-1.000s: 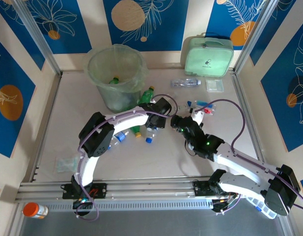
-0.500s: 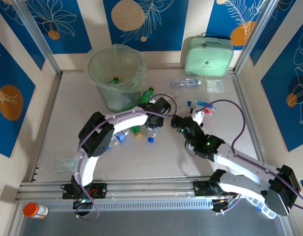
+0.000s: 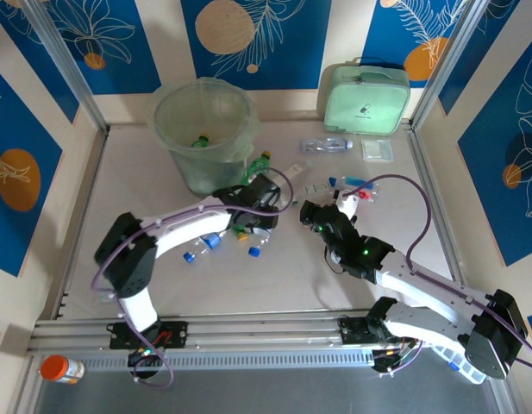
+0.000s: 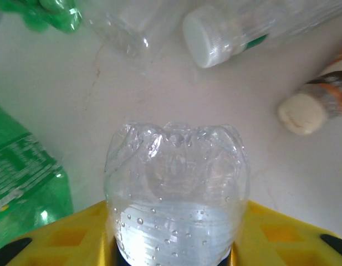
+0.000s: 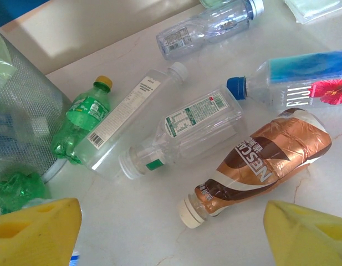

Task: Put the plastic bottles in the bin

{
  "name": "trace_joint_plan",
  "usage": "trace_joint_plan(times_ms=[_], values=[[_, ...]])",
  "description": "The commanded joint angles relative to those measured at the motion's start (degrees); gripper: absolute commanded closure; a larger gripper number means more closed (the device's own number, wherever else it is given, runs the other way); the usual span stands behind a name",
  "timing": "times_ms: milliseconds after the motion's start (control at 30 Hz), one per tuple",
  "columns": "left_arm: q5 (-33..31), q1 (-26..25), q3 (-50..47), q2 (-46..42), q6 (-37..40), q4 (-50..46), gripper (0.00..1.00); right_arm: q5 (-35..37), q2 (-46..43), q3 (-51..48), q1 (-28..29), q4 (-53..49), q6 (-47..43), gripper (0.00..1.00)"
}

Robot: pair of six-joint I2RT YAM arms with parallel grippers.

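White tabletop (image 3: 145,172): clear bottle (image 4: 176,177) clamped in left hand (image 4: 173,241), base protruding; right hand (image 5: 171,221) open.

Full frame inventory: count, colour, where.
round grey wire-mesh bin: one, pale green liner, far left.
green plastic bottles with yellow caps: at least three, in and beside the bin.
small clear plastic bottle: one, between left fingers.
blue-capped clear plastic bottles: at least two, by the left arm.
white-capped clear rectangular bottles: two, centre.
brown coffee bottle: one, centre right.
blue-labelled clear bottle: one, beside the brown one.
clear round bottle: one, far side.
mint-green zipped case: one, far right.
clear plastic packets: two, far right, near left.
orange-capped jar: one, near-left corner.
left end effector: yellow, shut on the small clear plastic bottle.
right end effector: yellow, open, centre.
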Motion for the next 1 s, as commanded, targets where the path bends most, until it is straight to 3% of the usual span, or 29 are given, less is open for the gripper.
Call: trace_joint_plan(times_ms=[0,233,367,500,667,967], values=[[2.0,0.3,-2.9,-8.2,3.8,2.5,0.53,0.4,-0.6,-0.6,0.3,1.7,0.6,0.14],[0.2,0.8,-2.8,-23.1,8.2,0.5,0.53,-1.6,1.0,0.0,0.5,2.5,-0.4,0.14],[-0.2,3.8,2.5,-24.9,9.0,-4.2,0.53,-4.8,1.6,0.2,0.7,4.1,-3.4,0.14],[5.3,9.6,7.1,-25.2,6.5,-4.4,0.57,-7.2,1.4,-0.4,1.0,6.9,-6.7,0.13],[14.0,16.9,19.4,-21.3,3.8,-6.3,0.57,-8.5,2.2,-0.6,1.4,8.5,-8.3,0.13],[19.8,29.1,47.2,-3.7,0.4,-17.0,0.58,-7.7,3.6,0.1,1.7,8.1,-8.4,0.13]])
